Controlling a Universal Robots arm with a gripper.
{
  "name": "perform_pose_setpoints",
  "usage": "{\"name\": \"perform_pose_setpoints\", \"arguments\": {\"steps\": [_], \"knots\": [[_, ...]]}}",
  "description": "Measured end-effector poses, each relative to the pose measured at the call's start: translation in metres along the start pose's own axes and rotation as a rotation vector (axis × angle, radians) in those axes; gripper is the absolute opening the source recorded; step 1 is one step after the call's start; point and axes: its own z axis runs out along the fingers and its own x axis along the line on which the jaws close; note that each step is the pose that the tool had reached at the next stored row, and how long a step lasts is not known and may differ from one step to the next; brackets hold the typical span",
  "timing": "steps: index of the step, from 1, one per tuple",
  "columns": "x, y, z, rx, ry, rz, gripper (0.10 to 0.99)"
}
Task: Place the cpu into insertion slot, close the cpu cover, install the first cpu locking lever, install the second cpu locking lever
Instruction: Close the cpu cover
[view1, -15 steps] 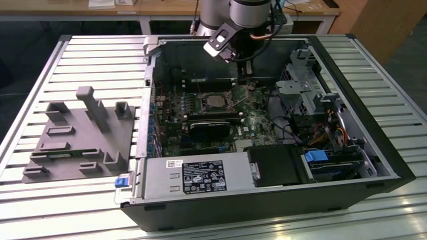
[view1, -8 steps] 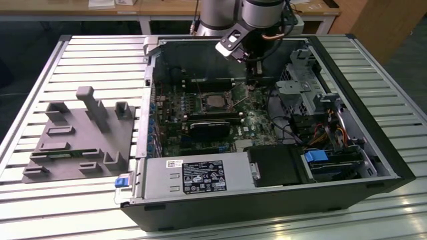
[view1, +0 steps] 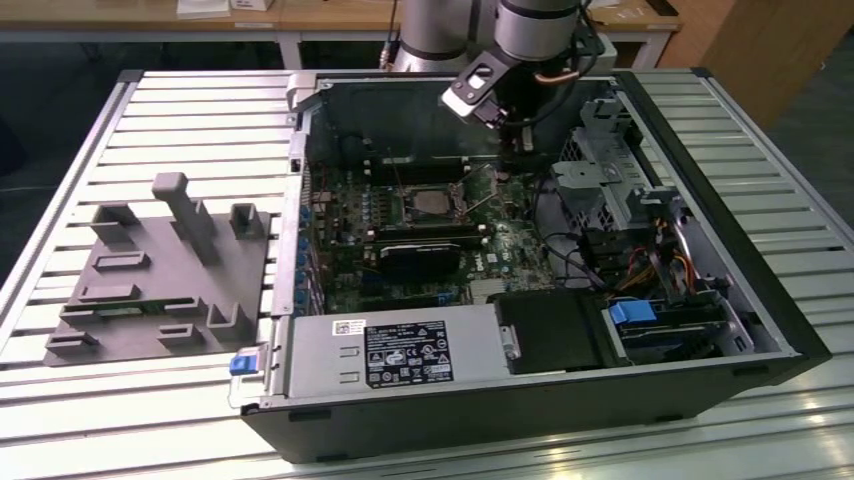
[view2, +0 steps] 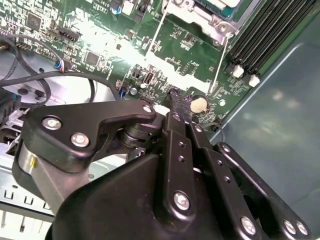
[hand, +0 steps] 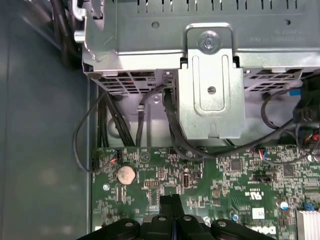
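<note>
End effector (hand: 171, 201) is hovering over the board beside a raised lever (view2: 218, 65), fingers pressed together, gripping nothing. Cpu (view1: 430, 203) is sitting in the slot (view1: 402, 200). Lever locking seems to be in hand, calling for pressing the rod down under its catch.

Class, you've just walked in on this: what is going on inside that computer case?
A robot arm reaches into the open computer case. Its gripper, jaws shut with nothing between them, is down at the green motherboard near a coin battery, to the exterior view's right of the insertion slot. The cpu already lies in that slot.
</note>
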Motion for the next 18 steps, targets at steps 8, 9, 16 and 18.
{"name": "perform_pose_setpoints", "arguments": {"steps": [8, 9, 16, 18], "knots": [[0.0001, 0.0061, 0.0087, 0.006, -0.0016, 0.0, 0.102], [0.0001, 0.0064, 0.0099, 0.006, -0.0019, 0.0, 0.102], [-0.0001, 0.0069, 0.0158, 0.011, -0.0044, 0.0, 0.102], [-0.0001, 0.007, 0.0157, 0.012, -0.0046, 0.0, 0.102]]}}
